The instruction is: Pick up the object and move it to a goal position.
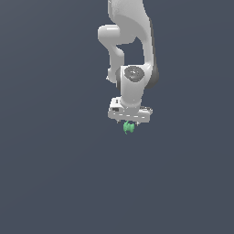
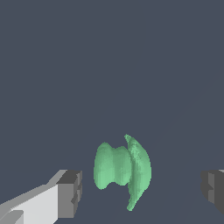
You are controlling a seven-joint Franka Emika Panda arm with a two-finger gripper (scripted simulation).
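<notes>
The object (image 2: pixel 120 171) is a small bright green lumpy piece with a thin ragged flange on one side. In the wrist view it lies between my two dark fingertips (image 2: pixel 70 192), with a gap on each side, the wider one toward the far finger. My gripper (image 2: pixel 140 192) is open around it without touching it. In the exterior view the white gripper (image 1: pixel 129 124) points straight down, and the object (image 1: pixel 129 129) shows just under the hand, near the middle of the picture.
A plain dark grey-blue surface (image 1: pixel 55 183) fills both views. The white arm (image 1: pixel 130 41) comes down from the top of the exterior view.
</notes>
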